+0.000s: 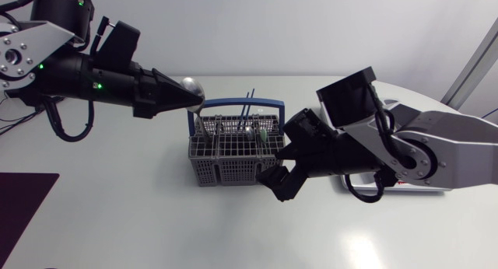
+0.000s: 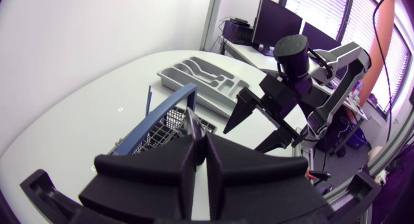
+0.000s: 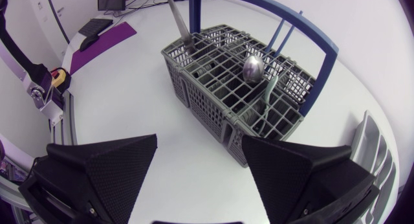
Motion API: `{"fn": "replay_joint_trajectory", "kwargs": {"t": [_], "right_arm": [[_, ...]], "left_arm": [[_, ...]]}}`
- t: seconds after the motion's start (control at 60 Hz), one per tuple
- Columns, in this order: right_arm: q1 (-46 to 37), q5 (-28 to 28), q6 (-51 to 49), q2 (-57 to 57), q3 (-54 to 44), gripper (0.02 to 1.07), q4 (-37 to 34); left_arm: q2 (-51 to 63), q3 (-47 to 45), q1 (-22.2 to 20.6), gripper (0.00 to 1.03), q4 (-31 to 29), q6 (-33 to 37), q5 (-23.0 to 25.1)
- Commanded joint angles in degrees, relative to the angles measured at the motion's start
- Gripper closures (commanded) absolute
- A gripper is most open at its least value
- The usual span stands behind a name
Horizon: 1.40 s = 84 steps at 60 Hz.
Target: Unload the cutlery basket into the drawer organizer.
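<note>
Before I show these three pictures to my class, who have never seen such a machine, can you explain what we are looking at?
These are two robot arms at a white table, each ending in a black two-fingered tool. One picture looks down from a fixed camera above. The other two come from a camera on each arm's wrist, so that arm's own tool shows at the lower edge.

On the table stands a grey cutlery basket with a blue handle. The grey drawer organizer lies beyond it in the left wrist view.

The left tool is closed, seemingly on the neck of a spoon whose handle still stands in the basket. A second spoon sits bowl-up inside. The right tool hovers open beside the basket, holding nothing.
</note>
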Motion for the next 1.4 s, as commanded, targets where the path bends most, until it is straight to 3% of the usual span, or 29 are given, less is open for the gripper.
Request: {"fn": "replay_joint_trajectory", "kwargs": {"t": [0.0, 0.5, 0.75, 0.9, 1.383], "right_arm": [[0.4, 0.3, 0.7, -0.6, 0.4, 0.13, -0.4], [0.3, 0.3, 0.7, -1.9, 0.7, 0.13, -1.6], [-0.2, 0.4, -0.4, -5.0, 0.1, 0.13, -1.6], [-0.4, 0.0, -3.4, -9.8, -0.8, 0.13, -3.1], [2.3, -9.5, -7.8, -19.2, -3.9, 0.13, -6.5]], "left_arm": [[-2.0, -1.8, 0.0, 0.99, 2.8, -4.0, -1.0], [-8.3, -3.4, -5.7, 0.99, 3.6, -11.1, -10.8], [-12.0, -3.0, -6.7, 0.99, 1.6, -11.1, -11.1], [-12.7, -1.4, -10.0, 0.99, -1.8, -9.5, -11.0], [-6.0, 5.6, -17.0, 0.98, -8.0, -7.1, 4.7]]}}
